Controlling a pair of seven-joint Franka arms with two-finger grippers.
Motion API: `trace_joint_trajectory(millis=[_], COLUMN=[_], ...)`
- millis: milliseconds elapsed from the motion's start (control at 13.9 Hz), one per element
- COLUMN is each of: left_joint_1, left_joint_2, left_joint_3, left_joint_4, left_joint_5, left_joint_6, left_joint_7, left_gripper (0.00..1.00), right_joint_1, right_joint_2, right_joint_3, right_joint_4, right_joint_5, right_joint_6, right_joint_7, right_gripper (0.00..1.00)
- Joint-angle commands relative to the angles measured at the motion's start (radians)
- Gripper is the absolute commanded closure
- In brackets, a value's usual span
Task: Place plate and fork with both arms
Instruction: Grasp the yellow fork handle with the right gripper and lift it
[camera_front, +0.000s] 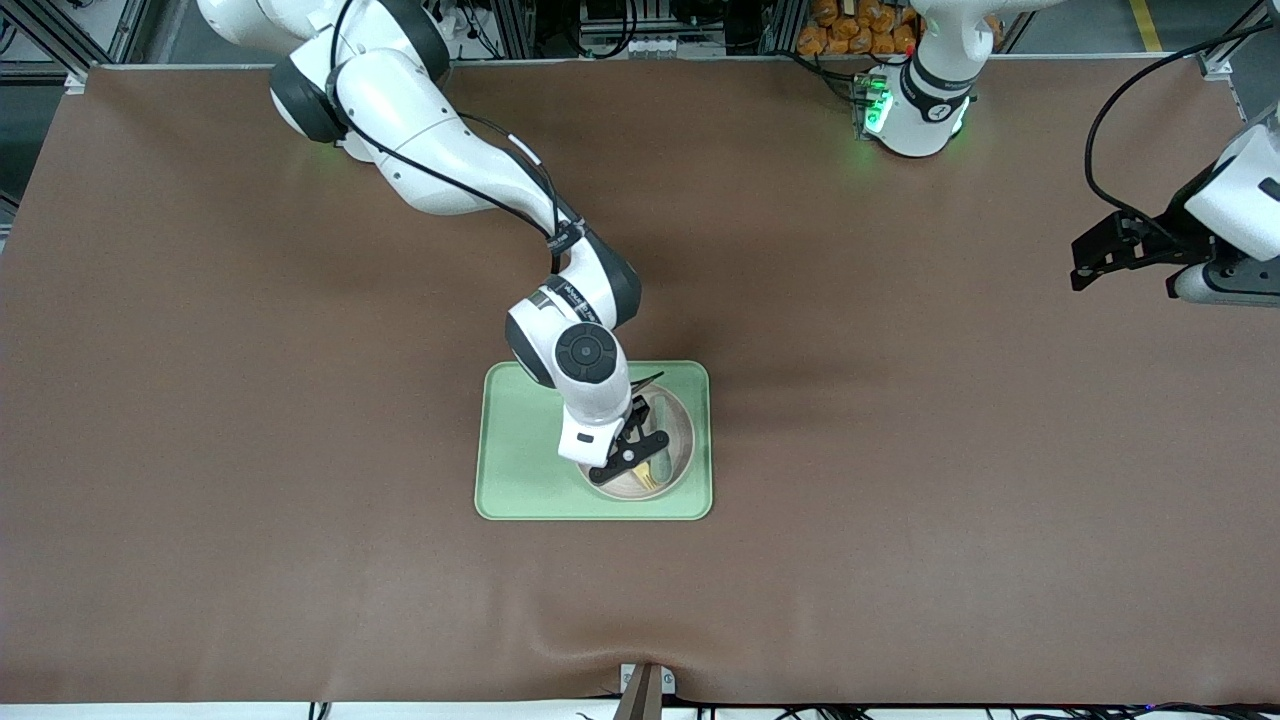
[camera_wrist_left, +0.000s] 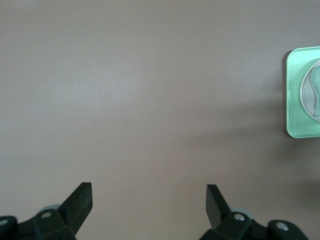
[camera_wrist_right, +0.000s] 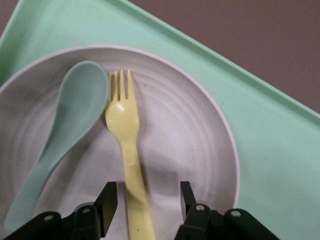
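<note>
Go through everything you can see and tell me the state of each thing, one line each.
Plate: on the green tray, holding fork and spoon.
Fork: flat in the plate, handle between the right hand's fingers, not gripped.
Spoon: flat in the plate, beside the fork.
Right hand: open, low over the plate.
Left hand: open, waiting over bare table at the left arm's end.

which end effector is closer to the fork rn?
Right. The right end effector is open, its fingers straddling the fork handle in the plate. The left end effector, open, waits over bare table toward the left arm's end.
</note>
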Motion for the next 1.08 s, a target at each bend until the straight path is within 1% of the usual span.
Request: trace_joint_trajectory(millis=[0,72,144,287,359,431,503,575,646,1006], left_joint_1=[-0.065,-0.087,-0.097,-0.095,-0.097,-0.1,-0.103,-0.103,-0.101,-0.078], left_joint_2=[-0.043,-0.051,-0.058,-0.062,-0.071,-0.081,-0.089,-0.092,-0.089,-0.083], left_joint_3=[0.082,0.104,0.11,0.112,0.118,0.124,0.124,0.124,0.126,0.121], left_joint_4=[-0.005,-0.012,-0.01,-0.01,-0.01,-0.012,-0.018,-0.019,-0.015,-0.021], left_joint_5=[-0.046,-0.045,-0.045,-0.045,-0.043,-0.043,-0.043,-0.042,-0.043,-0.04], left_joint_6=[-0.022,-0.04,-0.057,-0.063,-0.084,-0.12,-0.132,-0.134,-0.134,-0.144], left_joint_7=[0.007,0.0,-0.01,-0.015,-0.017,-0.026,-0.038,-0.04,-0.041,-0.082], left_gripper=[0.0,0.0,0.0,0.0,0.0,0.0,0.0,0.0,0.0,0.0], right_joint_1=[0.014,0.014,0.014,0.014,0.015,0.014,0.015,0.018,0.018,0.017], right_joint_2=[0.023,0.023,0.023,0.028,0.029,0.029,0.029,0.029,0.028,0.003], right_joint_3=[-0.001,-0.001,-0.001,-0.003,-0.003,-0.003,-0.003,-0.003,-0.003,0.003], right_joint_4=[0.027,0.027,0.027,0.027,0.027,0.027,0.027,0.027,0.027,0.032], right_joint_5=[0.006,0.006,0.006,0.004,0.004,0.004,0.004,0.004,0.004,0.019], right_joint_6=[0.011,0.011,0.011,0.012,0.012,0.011,0.011,0.011,0.011,-0.015], right_joint_7=[0.032,0.036,0.039,0.039,0.039,0.052,0.071,0.072,0.074,0.114], right_gripper=[0.43,0.47,0.47,0.52,0.67,0.91,0.91,0.94,1.0,1.0])
